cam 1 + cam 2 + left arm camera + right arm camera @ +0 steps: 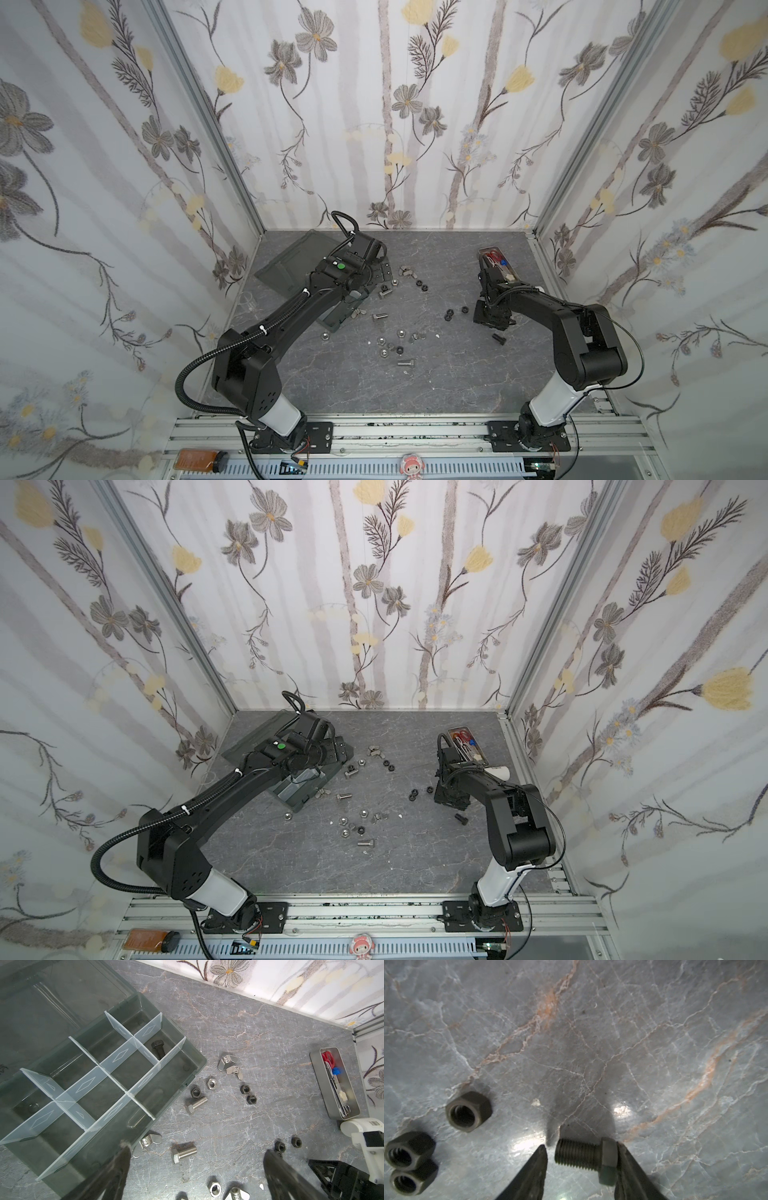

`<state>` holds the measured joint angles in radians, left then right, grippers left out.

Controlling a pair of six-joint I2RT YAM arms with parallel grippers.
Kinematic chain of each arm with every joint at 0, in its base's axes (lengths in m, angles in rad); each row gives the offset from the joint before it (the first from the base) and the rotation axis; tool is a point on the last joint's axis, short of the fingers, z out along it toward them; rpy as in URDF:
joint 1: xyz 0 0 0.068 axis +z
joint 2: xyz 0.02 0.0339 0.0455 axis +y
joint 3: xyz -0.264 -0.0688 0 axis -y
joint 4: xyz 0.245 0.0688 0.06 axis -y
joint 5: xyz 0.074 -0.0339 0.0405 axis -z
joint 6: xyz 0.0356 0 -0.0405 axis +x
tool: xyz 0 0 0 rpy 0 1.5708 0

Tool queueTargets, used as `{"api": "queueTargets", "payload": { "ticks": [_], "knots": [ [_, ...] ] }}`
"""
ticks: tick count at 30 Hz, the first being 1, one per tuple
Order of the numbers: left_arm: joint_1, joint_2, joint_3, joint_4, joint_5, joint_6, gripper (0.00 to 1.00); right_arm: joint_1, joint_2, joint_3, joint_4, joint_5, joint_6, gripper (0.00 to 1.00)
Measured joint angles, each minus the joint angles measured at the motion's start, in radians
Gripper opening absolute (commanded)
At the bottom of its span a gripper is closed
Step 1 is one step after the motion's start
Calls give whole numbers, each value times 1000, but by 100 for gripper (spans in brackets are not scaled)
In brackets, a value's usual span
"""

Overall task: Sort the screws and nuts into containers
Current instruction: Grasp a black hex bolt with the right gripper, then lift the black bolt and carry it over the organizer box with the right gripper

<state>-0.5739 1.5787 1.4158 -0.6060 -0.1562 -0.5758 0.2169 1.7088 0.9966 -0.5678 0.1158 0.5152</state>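
- Right wrist view puts the black bolt [586, 1156] between the jaws of the right gripper [581, 1145], its long axis running straight across the gap from finger to finger.
- Its hex head touches one finger and the threaded tip stops just short of the other. The jaws stand released, part-open, grasping nothing.
- You would be pinching it end to end, hard steel against narrow tapered tips. I judge it could pivot or squirt out on the glossy, marble-veined table [591, 1032].
- Three black hex nuts [469, 1111] sit well outside the jaws, on the thread-tip side.
- Your left gripper [196, 1148] hangs wide open and empty beside the smoky translucent organizer box [174, 1078], with a silver bolt [184, 1154] below its gap. The right arm is far nearer the black bolt.
- One compartment holds a sorted bolt [158, 1049].
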Motion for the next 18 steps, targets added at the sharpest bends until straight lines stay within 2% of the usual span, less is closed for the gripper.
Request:
{"api": "queueTargets", "payload": {
  "ticks": [8,13,18],
  "knots": [
    [4,25,16,-2,17,1,100,-7,18,0,5,1,-4,44],
    [10,36,32,-3,22,5,100,-8,27,11,4,2,-12,32],
    [22,39,43,-5,29,4,100,-7,29,22,3,2,-25,28]
  ]
}}
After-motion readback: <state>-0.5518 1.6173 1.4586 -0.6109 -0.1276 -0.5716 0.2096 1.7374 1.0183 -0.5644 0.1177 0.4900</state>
